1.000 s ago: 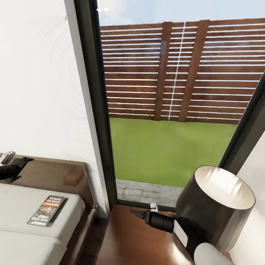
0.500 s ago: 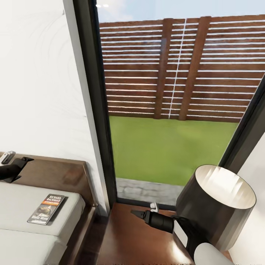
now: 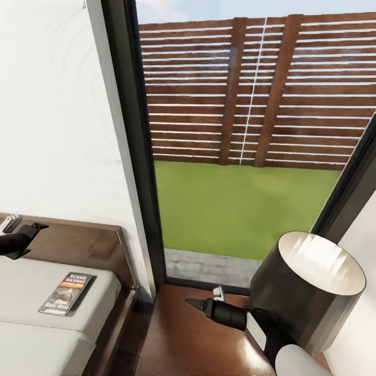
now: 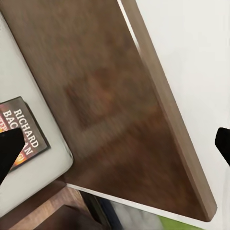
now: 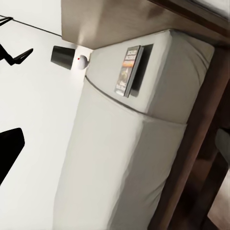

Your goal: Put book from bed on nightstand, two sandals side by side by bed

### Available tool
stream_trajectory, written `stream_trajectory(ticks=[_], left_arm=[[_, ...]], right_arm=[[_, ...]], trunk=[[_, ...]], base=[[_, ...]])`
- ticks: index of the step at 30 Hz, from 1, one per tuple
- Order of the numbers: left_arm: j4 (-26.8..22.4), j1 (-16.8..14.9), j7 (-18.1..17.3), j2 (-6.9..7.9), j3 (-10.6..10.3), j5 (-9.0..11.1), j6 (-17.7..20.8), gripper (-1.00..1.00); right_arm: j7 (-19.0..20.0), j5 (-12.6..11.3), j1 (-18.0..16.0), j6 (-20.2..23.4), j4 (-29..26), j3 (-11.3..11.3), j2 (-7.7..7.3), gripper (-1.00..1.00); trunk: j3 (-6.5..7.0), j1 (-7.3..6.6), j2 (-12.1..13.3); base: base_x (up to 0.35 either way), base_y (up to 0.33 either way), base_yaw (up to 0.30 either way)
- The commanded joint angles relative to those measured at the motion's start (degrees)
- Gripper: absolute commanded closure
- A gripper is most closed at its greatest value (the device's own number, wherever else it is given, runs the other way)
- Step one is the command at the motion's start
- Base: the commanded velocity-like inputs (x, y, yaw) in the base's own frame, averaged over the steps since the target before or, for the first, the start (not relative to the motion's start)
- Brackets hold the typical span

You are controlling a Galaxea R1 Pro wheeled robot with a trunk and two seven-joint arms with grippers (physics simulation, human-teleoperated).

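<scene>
**Ana:** Left gripper [image 3: 35, 227] first: where does it sit?

**Ben:** At the head view's left edge, above the mattress [image 3: 31, 292] and in front of the headboard [image 3: 78, 245]. Its wrist view has two dark fingertips [image 4: 8, 152] wide apart with bare wood between them, so it is released and holds nothing.

**Ana:** And the book [image 3: 65, 294]?

**Ben:** Flat on the bed [image 3: 112, 334], near the mattress's headboard corner, well apart from that gripper. Dark cover, "RICHARD BACHMAN" in white on top, an orange strip, a greyish picture below.

**Ana:** What stands around it?

**Ben:** A white wall [image 3: 57, 120] behind the headboard, then a tall dark-framed window [image 3: 235, 146] with a slatted brown fence and grass outside. Below the window is the nightstand [image 3: 183, 339], its top glossy brown.

**Ana:** And the right gripper [image 3: 194, 303]?

**Ben:** It hangs over the nightstand, pointing toward the bed. Whether it is parted or closed, he cannot tell. A dark lamp shade [image 3: 308, 287] stands just beside that arm, crowding the nightstand's right side.
</scene>
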Motion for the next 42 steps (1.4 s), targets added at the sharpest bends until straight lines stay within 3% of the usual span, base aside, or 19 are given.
stream_trajectory(ticks=[1,42], left_arm=[[0.0,-0.1,0.5,-0.02,0.0,0.6,0.2,-1.0],[0.0,-0.1,0.5,-0.03,-0.1,0.6,0.3,-1.0]], right_arm=[[0.1,-0.3,0.0,0.5,0.0,0.0,0.01,-1.0],[1.3,-0.9,0.0,1.5,-1.4,0.3,0.03,-1.0]], trunk=[[-0.15,0.0,0.0],[-3.43,0.0,0.0]], base=[[0.0,0.0,0.0],[0.0,0.0,0.0]])
